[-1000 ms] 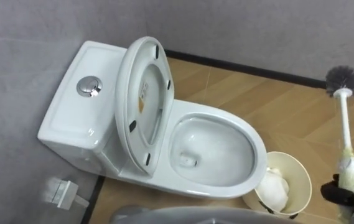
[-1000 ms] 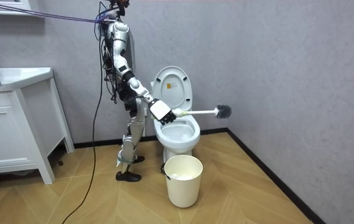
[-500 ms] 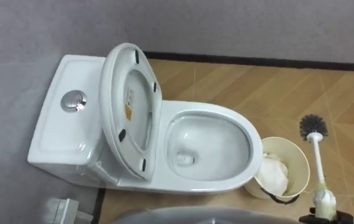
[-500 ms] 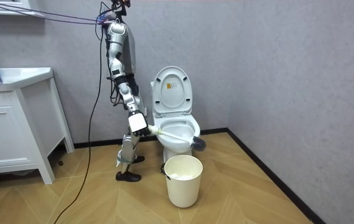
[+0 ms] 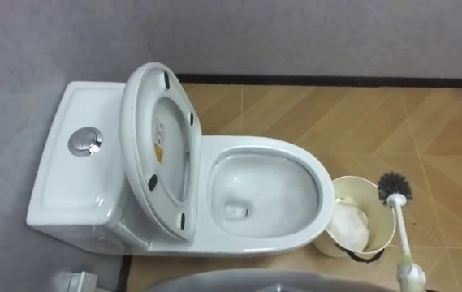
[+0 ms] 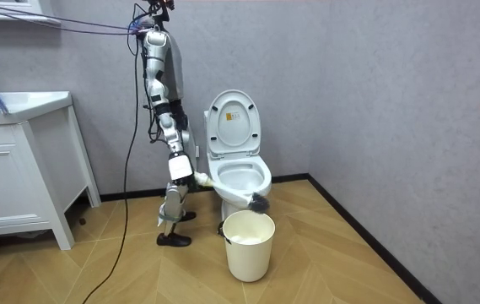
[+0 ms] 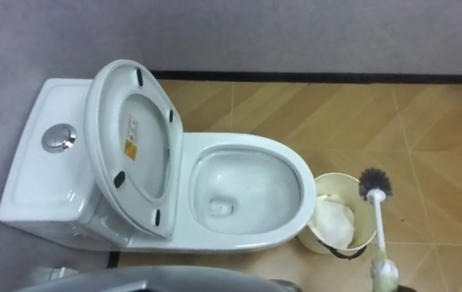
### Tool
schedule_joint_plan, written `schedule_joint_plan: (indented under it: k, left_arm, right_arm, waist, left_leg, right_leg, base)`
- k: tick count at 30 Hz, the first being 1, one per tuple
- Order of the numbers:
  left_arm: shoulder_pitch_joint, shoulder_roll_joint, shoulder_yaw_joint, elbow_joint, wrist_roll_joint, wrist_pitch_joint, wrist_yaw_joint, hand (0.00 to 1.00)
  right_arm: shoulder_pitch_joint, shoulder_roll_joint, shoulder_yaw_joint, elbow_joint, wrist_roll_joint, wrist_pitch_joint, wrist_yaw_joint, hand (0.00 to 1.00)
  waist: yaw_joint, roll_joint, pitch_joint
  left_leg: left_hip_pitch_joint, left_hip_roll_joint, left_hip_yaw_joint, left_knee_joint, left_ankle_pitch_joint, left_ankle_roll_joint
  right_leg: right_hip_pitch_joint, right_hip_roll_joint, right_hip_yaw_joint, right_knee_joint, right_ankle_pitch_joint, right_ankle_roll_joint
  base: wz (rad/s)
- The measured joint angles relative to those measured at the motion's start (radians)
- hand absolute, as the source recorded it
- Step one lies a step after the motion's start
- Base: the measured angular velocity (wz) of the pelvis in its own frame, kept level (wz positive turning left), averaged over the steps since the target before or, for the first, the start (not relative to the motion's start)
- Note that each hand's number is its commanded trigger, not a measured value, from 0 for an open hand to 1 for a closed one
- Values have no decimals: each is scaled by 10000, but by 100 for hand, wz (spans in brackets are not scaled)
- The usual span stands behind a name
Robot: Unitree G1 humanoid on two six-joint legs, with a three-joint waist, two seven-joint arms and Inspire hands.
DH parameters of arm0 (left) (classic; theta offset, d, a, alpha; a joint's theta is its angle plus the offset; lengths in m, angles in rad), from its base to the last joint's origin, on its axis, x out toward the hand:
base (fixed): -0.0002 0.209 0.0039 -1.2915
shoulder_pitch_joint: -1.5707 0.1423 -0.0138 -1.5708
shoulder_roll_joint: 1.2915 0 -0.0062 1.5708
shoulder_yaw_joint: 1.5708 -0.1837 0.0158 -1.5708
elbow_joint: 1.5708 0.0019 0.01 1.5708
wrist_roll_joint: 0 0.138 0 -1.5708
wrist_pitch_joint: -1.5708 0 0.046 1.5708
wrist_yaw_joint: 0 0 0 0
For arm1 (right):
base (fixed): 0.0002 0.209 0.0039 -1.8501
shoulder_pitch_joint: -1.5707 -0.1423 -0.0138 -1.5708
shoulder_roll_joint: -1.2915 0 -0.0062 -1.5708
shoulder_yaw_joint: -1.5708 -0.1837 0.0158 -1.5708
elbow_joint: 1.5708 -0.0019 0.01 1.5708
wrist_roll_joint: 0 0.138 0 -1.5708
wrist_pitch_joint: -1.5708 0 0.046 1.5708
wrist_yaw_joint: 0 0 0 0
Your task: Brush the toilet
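**Left:** white vanity cabinet point(image 6: 20, 169) at the room view's left. The robot stands between it and the toilet point(image 6: 238, 165), side-on to the bowl.

**Toilet, left part:** white cistern point(image 5: 72, 186) against the grey wall, with a round chrome flush button point(image 5: 85, 141) on top. The seat point(image 5: 161, 146) is raised and leans back on the cistern.

**Toilet, centre:** the bowl point(image 5: 267, 191) is open, with water at the bottom.

**Right of the bowl:** cream waste bin point(image 5: 386, 235) on the wooden floor point(image 5: 336, 113), just beside the bowl's front, with crumpled white material point(image 5: 351, 227) inside.

**Far right:** toilet brush point(image 5: 399, 231), with a white shaft. Its dark bristle head point(image 5: 394, 186) is over the bin's right rim, clear of the bowl. The handle slants down toward the near edge.

**Right hand** point(image 6: 189, 175): lowered beside the bowl and clenched round the brush handle.
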Motion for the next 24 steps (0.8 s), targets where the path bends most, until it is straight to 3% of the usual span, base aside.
schedule_joint_plan:
  k: [5, 9, 13, 17, 24]
  left_arm:
    - [-163, -4, -447, 12, 1670, 209, 145, 0]
    - [-197, -6, -583, 14, 2329, 413, 219, 0]
    - [-251, -6, -688, 11, 2835, 728, 221, 0]
    - [-303, -35, -1067, -12, 3380, 1063, 212, 0]
    - [-366, -49, -1492, -12, 3669, 1263, 224, 0]
  right_arm:
    - [24, 179, 71, 401, -1, 292, 235, 0]
    - [-98, 189, 188, 663, -186, 392, 364, 0]
    - [-22, 197, 420, 696, -647, 543, 762, 0]
    - [-1, 210, 941, 636, -947, 925, 1447, 0]
    - [-65, 230, 1278, 584, -1060, 1136, 2234, 0]
  waist:
    - [-104, -2, 15]
    - [-265, 43, 14]
    - [-350, 39, 12]
    - [-364, 64, 0]
    - [-369, 86, -38]
  left_leg:
    - [-1, 9, 66, -10, -8, 1]
    - [46, 52, 193, -20, -17, -9]
    - [70, 74, 196, -17, -32, -32]
    - [69, 89, 194, -1, -37, -41]
    - [121, 93, 197, 46, -36, -38]
  right_leg:
    - [-11, 9, 10, -3, 3, -3]
    - [-36, 51, 220, 24, 13, -20]
    - [-28, 80, 264, 19, 25, -40]
    - [-28, 96, 300, 20, 32, -52]
    - [11, 98, 354, 20, 35, -59]
  base:
    - [-2]
    - [-9]
    - [-4]
    - [0]
    - [0]
